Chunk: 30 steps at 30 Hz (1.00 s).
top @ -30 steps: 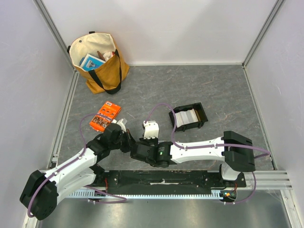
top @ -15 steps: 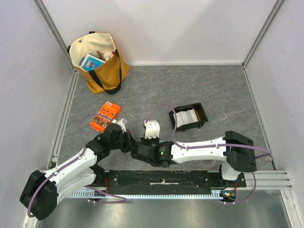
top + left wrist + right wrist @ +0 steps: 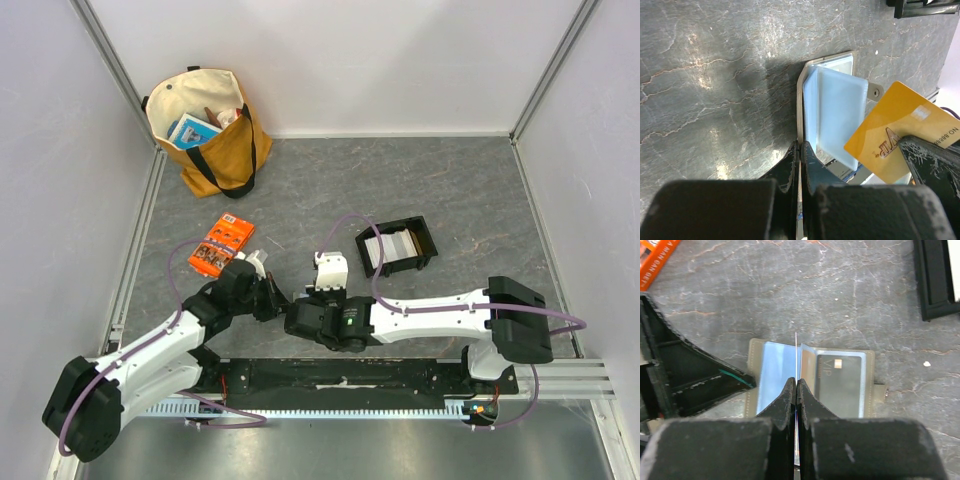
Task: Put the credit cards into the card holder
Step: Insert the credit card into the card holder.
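Tabletop: card in closed right gripper

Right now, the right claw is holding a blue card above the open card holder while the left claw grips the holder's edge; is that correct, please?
Not quite: the card in the right claw is yellow-orange, not blue, as the left wrist view shows. The rest stands: it is above the open card holder, whose edge the left claw grips.

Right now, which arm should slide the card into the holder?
Right. The right gripper is shut on a yellow card over the open card holder; the left gripper pinches the holder's edge.
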{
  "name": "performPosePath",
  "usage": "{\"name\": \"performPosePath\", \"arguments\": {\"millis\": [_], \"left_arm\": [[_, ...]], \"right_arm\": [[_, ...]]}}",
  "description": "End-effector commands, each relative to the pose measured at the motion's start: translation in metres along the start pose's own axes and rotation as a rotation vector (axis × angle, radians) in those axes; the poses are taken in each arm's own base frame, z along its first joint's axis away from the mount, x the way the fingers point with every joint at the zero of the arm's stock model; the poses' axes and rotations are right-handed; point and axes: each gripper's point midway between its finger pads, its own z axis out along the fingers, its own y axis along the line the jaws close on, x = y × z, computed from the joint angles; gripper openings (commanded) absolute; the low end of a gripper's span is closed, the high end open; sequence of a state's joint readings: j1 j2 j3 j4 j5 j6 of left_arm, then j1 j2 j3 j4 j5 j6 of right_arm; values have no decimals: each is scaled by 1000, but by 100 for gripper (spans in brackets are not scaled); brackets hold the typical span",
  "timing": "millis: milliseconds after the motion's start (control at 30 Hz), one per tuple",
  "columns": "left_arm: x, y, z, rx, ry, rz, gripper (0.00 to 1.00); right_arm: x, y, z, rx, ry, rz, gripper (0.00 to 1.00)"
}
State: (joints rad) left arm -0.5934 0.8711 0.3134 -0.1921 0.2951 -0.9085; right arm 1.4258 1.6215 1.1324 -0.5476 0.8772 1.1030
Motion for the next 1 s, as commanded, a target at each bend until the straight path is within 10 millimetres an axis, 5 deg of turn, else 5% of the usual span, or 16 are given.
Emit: {"name": "performPosePath", "arguments": {"millis": [0, 467, 767, 967], "left_arm": [[-1, -1, 0, 0, -4, 6, 2], [1, 4, 2, -18, 1, 9, 2], [9, 37, 13, -130, 18, -9, 2], [13, 42, 19, -135, 36, -6, 2]], "right_arm": [[-9, -19, -4, 42, -38, 34, 0], [-30, -20, -14, 13, -73, 71, 0], [-26, -49, -16, 23, -68, 147, 0], [-14, -35, -5, -172, 67, 220, 0]]}}
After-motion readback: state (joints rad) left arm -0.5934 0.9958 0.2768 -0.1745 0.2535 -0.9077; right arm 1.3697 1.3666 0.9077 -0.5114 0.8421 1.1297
